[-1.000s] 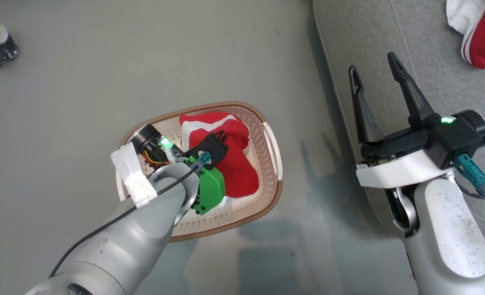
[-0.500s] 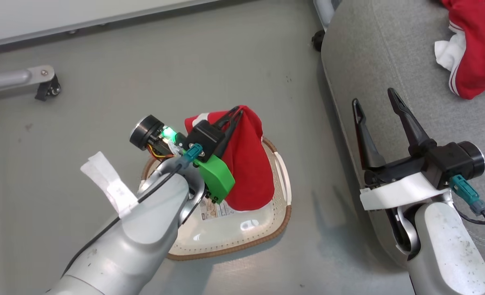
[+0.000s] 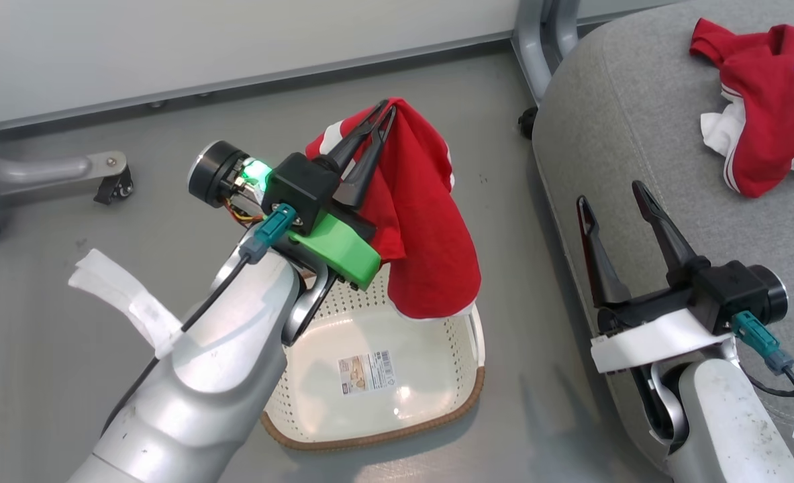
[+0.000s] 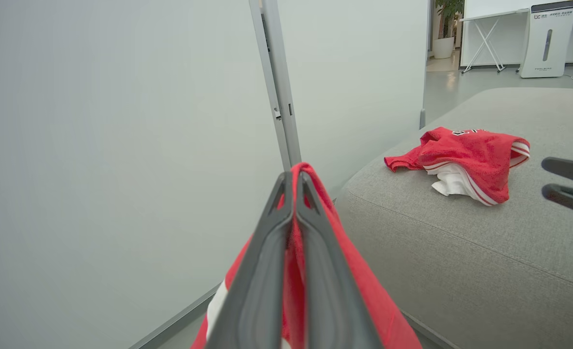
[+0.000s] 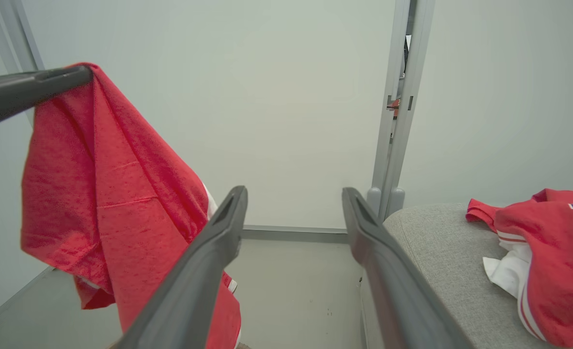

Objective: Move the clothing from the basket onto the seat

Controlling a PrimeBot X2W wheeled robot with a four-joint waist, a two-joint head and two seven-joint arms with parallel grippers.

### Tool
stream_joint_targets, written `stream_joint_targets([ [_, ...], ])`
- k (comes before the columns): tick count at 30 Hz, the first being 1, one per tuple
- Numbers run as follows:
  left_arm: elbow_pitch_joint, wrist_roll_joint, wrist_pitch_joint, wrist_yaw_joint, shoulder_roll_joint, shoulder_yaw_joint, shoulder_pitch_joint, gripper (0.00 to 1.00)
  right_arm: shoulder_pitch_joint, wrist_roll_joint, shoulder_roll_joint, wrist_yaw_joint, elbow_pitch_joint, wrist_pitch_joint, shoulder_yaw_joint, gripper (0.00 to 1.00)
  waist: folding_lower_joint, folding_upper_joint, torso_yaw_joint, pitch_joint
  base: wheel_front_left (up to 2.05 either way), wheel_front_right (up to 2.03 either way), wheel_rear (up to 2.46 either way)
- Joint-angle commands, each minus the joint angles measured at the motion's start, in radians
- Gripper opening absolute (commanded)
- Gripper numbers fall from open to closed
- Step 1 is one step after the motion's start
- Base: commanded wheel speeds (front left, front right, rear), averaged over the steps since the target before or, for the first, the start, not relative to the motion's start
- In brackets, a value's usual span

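Note:
My left gripper [image 3: 383, 114] [image 4: 293, 182] is shut on a red garment [image 3: 430, 248] [image 5: 116, 208] with white trim, which hangs in the air above the basket [image 3: 464, 396]. The cream basket stands on the floor with nothing in it but its label sticker [image 3: 367, 371]. A second red garment [image 3: 769, 100] [image 4: 465, 155] [image 5: 548, 261] with lettering lies crumpled on the grey seat [image 3: 638, 121] [image 4: 460, 257] [image 5: 436, 242] at the right. My right gripper [image 3: 611, 198] [image 5: 293, 194] is open and holds nothing, at the seat's near-left edge.
A pale wall panel [image 3: 235, 40] with a metal post [image 4: 279, 82] runs behind the basket. A grey caster leg [image 3: 68, 171] stands on the floor at the left. Loose white tape [image 3: 125, 298] hangs off my left forearm.
My left gripper has lifted the red garment up out of the basket, which now holds no clothing. The head camera has tilted up, so the whole picture has shifted. The right gripper stays open.

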Motion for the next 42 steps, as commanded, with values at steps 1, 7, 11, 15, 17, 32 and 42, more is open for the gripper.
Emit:
stream_joint_targets([
  [1,-0.018,0.003,-0.001,-0.002,-0.001,0.011,0.021,0.0,0.02,0.008,-0.003,-0.001,0.003,-0.002,-0.001,1.0,0.0,0.0,0.005,-0.02,0.0,0.0,0.0],
  [7,-0.082,0.021,-0.001,-0.006,-0.007,0.044,0.027,0.0,0.04,0.016,-0.003,-0.001,-0.002,-0.002,-0.004,1.0,0.0,0.0,0.004,-0.044,0.0,0.0,0.0],
  [11,-0.102,0.029,-0.001,-0.008,-0.009,0.052,0.032,0.0,0.05,0.014,-0.003,-0.001,-0.016,-0.002,-0.005,1.0,0.0,0.0,0.005,-0.054,0.0,0.0,0.0],
  [15,-0.106,0.032,0.0,-0.011,-0.008,0.056,0.044,0.0,0.054,0.006,-0.003,-0.001,-0.044,-0.003,0.009,1.0,0.0,0.0,0.006,-0.063,0.0,0.0,0.0],
  [17,-0.107,0.034,-0.001,-0.012,-0.005,0.059,0.048,0.0,0.048,-0.001,-0.003,-0.001,-0.061,-0.002,0.026,1.0,0.0,0.0,0.006,-0.066,0.0,0.0,0.0],
  [32,-0.111,0.05,-0.001,-0.022,-0.027,0.05,0.065,0.0,-0.109,0.02,-0.015,-0.001,-0.076,-0.002,0.276,1.0,0.0,0.0,0.033,-0.07,0.0,0.0,0.0],
  [42,-0.136,0.054,-0.001,-0.031,-0.053,0.02,0.048,0.0,-0.199,0.02,-0.006,-0.001,0.069,-0.002,0.342,1.0,0.0,0.0,0.072,-0.05,0.0,0.0,0.0],
])
